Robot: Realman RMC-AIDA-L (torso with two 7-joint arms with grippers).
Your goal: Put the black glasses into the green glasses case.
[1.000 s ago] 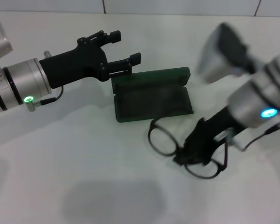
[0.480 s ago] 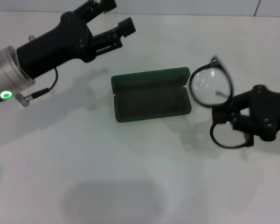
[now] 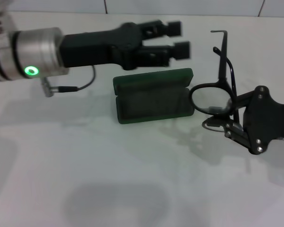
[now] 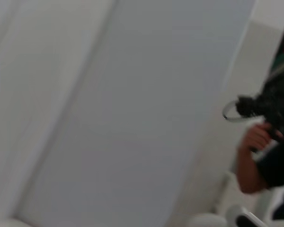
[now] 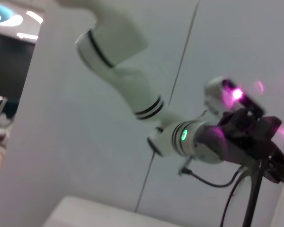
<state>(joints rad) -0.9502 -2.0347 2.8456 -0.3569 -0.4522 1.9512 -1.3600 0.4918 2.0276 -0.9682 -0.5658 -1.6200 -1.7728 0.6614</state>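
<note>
We see the left claw [image 3: 179,39] hanging spread above the far edge of the green glasses case [image 3: 154,95], which lies open on the white table [image 3: 85,161] with its lid tipped back. To its right, the right claw [image 3: 233,118] pinches the black glasses [image 3: 213,97] just beside the case's right end, lifted off the table with one temple arm pointing up.
</note>
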